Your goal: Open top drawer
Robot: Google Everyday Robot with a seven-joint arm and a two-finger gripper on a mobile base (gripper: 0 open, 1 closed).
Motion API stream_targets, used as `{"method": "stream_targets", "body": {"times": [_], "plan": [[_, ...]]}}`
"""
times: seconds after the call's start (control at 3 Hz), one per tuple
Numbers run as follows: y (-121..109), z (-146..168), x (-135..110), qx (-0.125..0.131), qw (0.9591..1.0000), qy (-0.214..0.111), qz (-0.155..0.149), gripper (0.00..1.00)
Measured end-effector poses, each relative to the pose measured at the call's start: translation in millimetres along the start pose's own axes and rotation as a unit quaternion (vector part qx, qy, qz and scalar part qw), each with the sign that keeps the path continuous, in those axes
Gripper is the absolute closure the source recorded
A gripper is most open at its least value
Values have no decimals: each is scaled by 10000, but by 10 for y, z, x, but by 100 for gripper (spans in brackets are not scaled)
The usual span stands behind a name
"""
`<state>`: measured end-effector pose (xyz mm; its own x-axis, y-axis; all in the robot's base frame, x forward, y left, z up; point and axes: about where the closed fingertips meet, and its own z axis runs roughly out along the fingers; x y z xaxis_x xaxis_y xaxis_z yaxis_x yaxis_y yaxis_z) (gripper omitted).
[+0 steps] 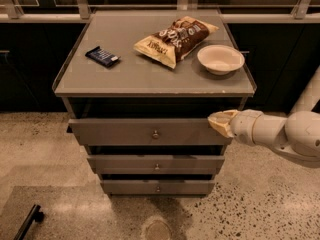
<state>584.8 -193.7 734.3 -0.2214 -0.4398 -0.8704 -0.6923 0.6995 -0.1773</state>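
Observation:
The top drawer (pixel 125 132) is a wide grey front with a small round metal knob (pixel 155 133) at its centre. It stands pulled out a little from the cabinet, with a dark gap above it. My gripper (pixel 218 121) comes in from the right on a white arm and sits against the drawer front's right end, well right of the knob. Two narrower grey drawers, the middle one (pixel 156 164) and the bottom one (pixel 157 187), lie below, each slightly out.
On the cabinet top (pixel 125 74) lie a dark snack bar (pixel 102 56), a chip bag (pixel 173 39) and a white bowl (pixel 220 59). Dark cabinets and a rail stand behind. Speckled floor lies all around, with a black object (pixel 29 220) at lower left.

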Motion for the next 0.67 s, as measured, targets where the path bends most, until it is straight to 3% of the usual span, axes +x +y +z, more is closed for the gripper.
{"method": "stream_targets", "body": {"times": [0.67], "plan": [[-276,456,168,198,9997,45,103,100]]}}
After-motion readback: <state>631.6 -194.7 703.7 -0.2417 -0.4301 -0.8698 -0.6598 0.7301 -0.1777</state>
